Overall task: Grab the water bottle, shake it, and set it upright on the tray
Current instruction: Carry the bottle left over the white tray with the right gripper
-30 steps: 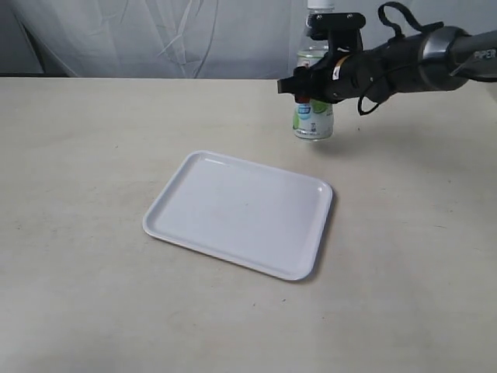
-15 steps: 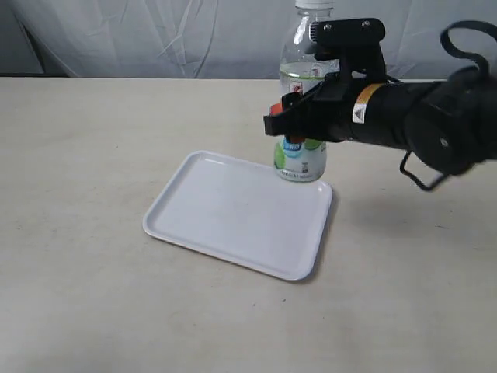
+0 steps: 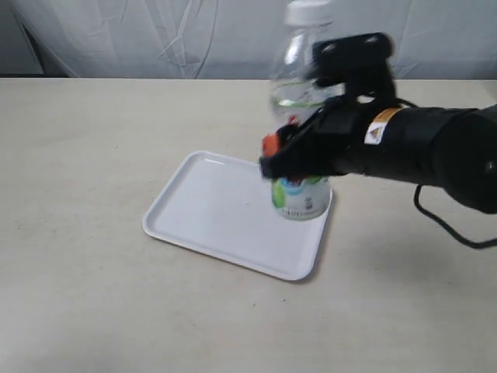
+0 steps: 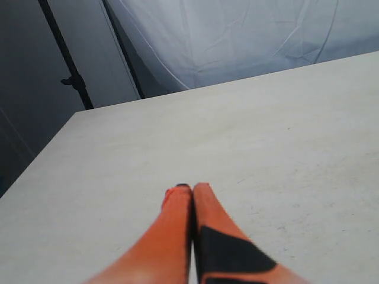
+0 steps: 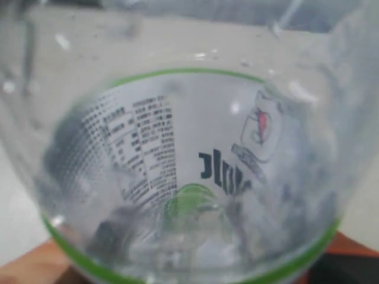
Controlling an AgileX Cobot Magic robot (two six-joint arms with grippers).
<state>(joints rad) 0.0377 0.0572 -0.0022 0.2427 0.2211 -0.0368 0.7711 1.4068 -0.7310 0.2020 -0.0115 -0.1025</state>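
From where I stood, the right hand [image 3: 299, 159] was clamped round the middle of the water bottle [image 3: 298, 198], holding it upright at the right end of the tray [image 3: 221, 206]. Blur smeared that spot, so I could not tell whether the base touched the tray or hung just above it. The hand hid much of the label. The left hand [image 4: 191, 201] had its orange fingers pressed together over bare tabletop [image 4: 272, 130], and its body was cut off.

A bare beige table [image 3: 78, 311]; behind the table hangs a wrinkled white sheet [image 3: 155, 39], with a black pole [image 4: 60, 41] past the table's far corner.
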